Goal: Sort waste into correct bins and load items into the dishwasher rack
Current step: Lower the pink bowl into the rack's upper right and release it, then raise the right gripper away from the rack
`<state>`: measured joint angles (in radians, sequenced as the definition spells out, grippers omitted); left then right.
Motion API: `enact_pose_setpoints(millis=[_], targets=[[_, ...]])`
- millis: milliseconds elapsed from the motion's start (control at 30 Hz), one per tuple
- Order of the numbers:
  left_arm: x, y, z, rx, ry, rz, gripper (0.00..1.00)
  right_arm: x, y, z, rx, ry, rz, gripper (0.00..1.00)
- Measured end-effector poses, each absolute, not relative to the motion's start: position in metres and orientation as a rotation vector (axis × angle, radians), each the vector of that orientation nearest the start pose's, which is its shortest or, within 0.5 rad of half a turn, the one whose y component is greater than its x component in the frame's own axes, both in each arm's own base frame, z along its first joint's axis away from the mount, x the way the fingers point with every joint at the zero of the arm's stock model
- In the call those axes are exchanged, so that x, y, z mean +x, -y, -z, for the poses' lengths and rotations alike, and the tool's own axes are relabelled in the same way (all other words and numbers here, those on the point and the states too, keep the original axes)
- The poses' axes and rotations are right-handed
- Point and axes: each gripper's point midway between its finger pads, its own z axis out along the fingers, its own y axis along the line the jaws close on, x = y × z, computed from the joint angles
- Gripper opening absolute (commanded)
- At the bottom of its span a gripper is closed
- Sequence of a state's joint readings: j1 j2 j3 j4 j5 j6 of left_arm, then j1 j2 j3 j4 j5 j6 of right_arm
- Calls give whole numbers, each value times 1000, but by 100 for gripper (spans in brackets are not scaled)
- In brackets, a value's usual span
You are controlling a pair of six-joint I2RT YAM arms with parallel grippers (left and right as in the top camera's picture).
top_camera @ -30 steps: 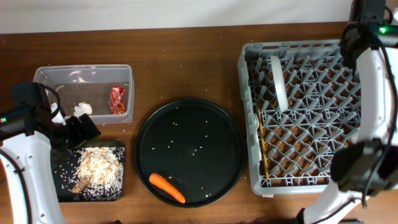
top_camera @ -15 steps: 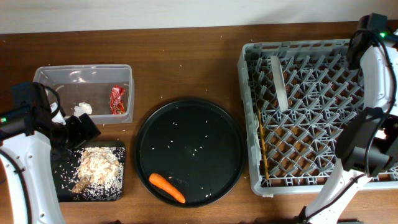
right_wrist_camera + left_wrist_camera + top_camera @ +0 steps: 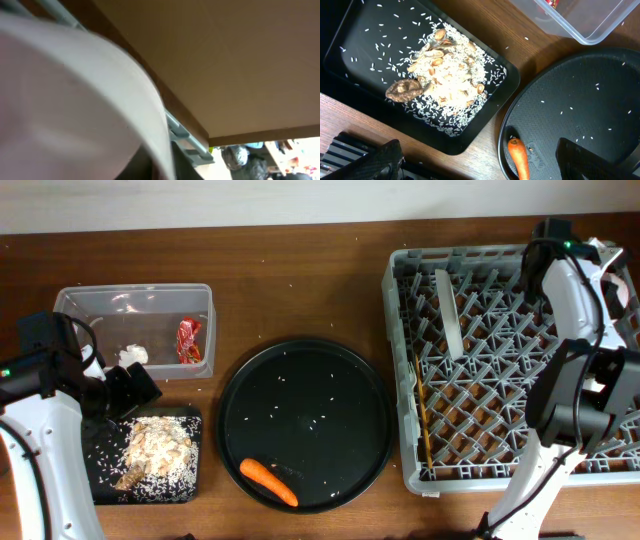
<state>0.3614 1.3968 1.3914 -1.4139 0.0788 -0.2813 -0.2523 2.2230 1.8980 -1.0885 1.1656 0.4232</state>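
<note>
Left hand (image 3: 477, 147): fingers spread wide, nothing between them. It hovers over the shallow black tray (image 3: 105, 480), at the left of the tabletop (image 3: 300, 280).

Right hand (image 3: 590, 258): over the far right corner of the rack (image 3: 400, 370). My right wrist view is filled by a white rounded item (image 3: 75, 100), blurred and pressed close to the lens. Bowl or cup, I cannot tell, nor whether the fingers grip it or stand apart.

Already sorted, by the look of it: red wrapper (image 3: 188, 340) and tissue wad (image 3: 132, 355) in the clear tub (image 3: 75, 300); food scraps (image 3: 445, 70) heaped with rice on the shallow black tray. In the rack, a plate (image 3: 448, 312) stands on edge and the chopsticks (image 3: 421, 415) lie along the left wall.

Left over: the carrot (image 3: 268, 481), on the near edge of the large round black tray (image 3: 330, 370).

Relation that matters: the carrot lies to my left hand's right and a little nearer the table's front edge, just beside the shallow black tray. Its long axis runs on a slant, thick end nearer that tray, tip pointing away and forward. The left hand is much the nearer; the right is well apart, across the rack.

Judgement: the left hand should take it, fingers turned to close across the slant, not along it.
</note>
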Motion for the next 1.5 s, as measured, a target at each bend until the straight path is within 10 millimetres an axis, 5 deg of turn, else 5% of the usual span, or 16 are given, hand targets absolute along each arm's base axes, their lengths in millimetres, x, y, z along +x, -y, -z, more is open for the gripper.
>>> enact_pose_setpoints(millis=[433, 567, 700, 1100, 1333, 1433, 1500], targets=[[245, -78, -190, -934, -2834, 109, 98, 415, 221, -119, 842, -2498, 1345, 23], [246, -78, -190, -933, -2831, 114, 98, 413, 213, -116, 816, -2538, 1334, 24], [246, -78, -190, -933, -2831, 117, 98, 409, 201, -110, 777, -2610, 1304, 37], [248, -77, -190, -929, -2824, 125, 98, 402, 174, -93, 752, -2776, 1143, 38], [248, -77, -190, -929, -2824, 125, 98, 399, 155, -111, 772, -2809, 963, 41], [248, -77, -190, -929, -2824, 126, 99, 398, 143, -139, 791, -2779, 811, 71], [248, -77, -190, -929, -2824, 125, 99, 395, 130, -162, 801, -2756, 668, 76]])
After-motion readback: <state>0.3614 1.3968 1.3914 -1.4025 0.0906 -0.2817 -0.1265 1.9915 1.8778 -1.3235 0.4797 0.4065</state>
